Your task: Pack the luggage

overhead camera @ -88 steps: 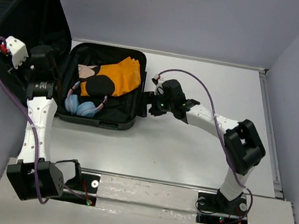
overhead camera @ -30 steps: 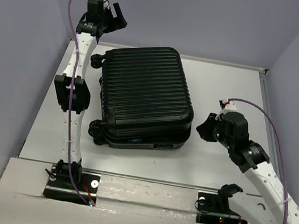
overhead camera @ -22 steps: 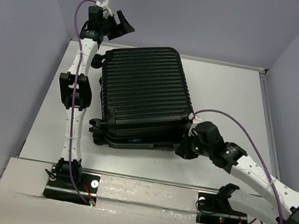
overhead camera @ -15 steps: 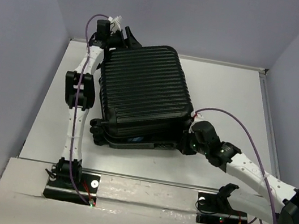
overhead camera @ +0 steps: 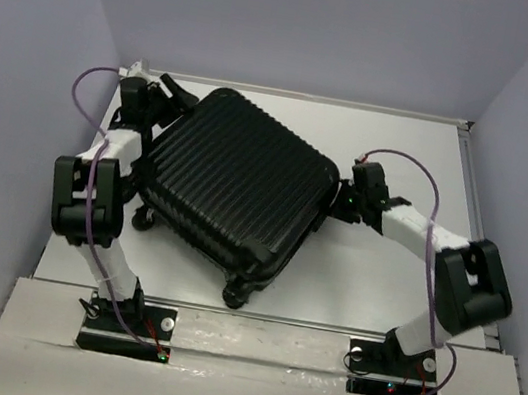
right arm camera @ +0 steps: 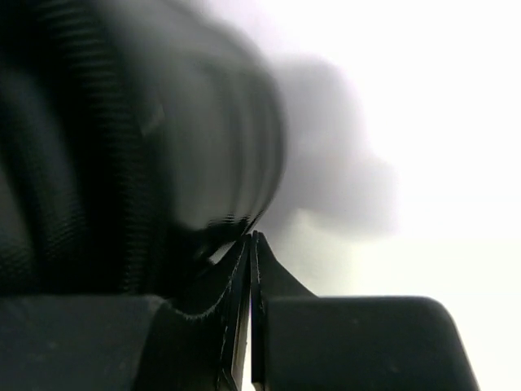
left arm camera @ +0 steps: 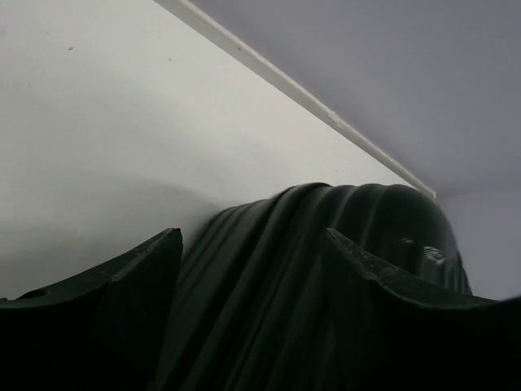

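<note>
The luggage point(overhead camera: 235, 188), a black ribbed hard-shell suitcase, lies shut and skewed on the white table point(overhead camera: 404, 150), its caster wheels point(overhead camera: 232, 297) toward the near edge. My left gripper point(overhead camera: 169, 96) is at its far-left corner. In the left wrist view it point(left arm camera: 252, 236) stands open, with the ribbed shell point(left arm camera: 326, 244) between its fingers point(left arm camera: 138, 273). My right gripper point(overhead camera: 328, 208) is at the suitcase's right corner. Seen from the right wrist it point(right arm camera: 252, 238) is shut, its tips against the blurred dark edge of the case point(right arm camera: 98, 163).
A raised white rim point(overhead camera: 470, 131) runs along the table's back and right sides, also seen as a strip point(left arm camera: 285, 81) in the left wrist view. Lilac walls close in on all three sides. Both arm bases sit at the near edge point(overhead camera: 250, 342).
The suitcase has swung counter-clockwise, so its wheels now point toward the near edge. My left arm came down to its far-left corner. My right gripper shut and moved along its right side.
</note>
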`<state>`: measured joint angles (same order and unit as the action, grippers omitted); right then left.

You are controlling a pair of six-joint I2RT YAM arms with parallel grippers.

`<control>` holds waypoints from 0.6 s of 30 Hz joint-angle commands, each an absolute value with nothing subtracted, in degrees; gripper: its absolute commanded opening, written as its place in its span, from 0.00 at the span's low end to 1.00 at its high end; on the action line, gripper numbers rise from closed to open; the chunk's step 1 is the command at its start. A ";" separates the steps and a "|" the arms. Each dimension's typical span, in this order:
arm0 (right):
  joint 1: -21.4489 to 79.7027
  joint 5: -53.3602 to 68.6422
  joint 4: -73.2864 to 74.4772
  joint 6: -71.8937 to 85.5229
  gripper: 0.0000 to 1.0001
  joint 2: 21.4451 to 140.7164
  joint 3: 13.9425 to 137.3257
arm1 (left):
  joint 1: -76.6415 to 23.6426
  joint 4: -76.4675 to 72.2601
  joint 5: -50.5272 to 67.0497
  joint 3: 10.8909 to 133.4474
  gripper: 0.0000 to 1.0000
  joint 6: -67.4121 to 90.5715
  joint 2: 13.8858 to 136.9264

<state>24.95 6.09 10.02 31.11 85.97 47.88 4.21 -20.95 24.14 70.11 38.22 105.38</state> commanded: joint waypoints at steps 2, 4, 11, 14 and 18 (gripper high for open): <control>27.25 30.21 -12.49 36.99 0.11 107.60 79.14 | -3.43 -11.87 27.97 42.60 0.78 34.45 86.44; 27.25 33.91 -6.90 41.29 0.21 114.14 89.51 | -3.43 -10.73 26.29 37.55 0.79 35.50 74.75; 24.53 34.46 23.69 32.81 0.92 122.45 127.42 | -3.87 2.70 21.71 31.37 0.87 35.95 46.26; 23.47 30.69 26.89 28.23 0.91 116.48 123.07 | -3.78 7.37 20.04 33.83 0.90 34.11 43.43; 24.42 27.00 27.33 21.81 0.84 101.63 104.54 | -3.78 8.70 19.34 36.11 0.95 32.70 43.41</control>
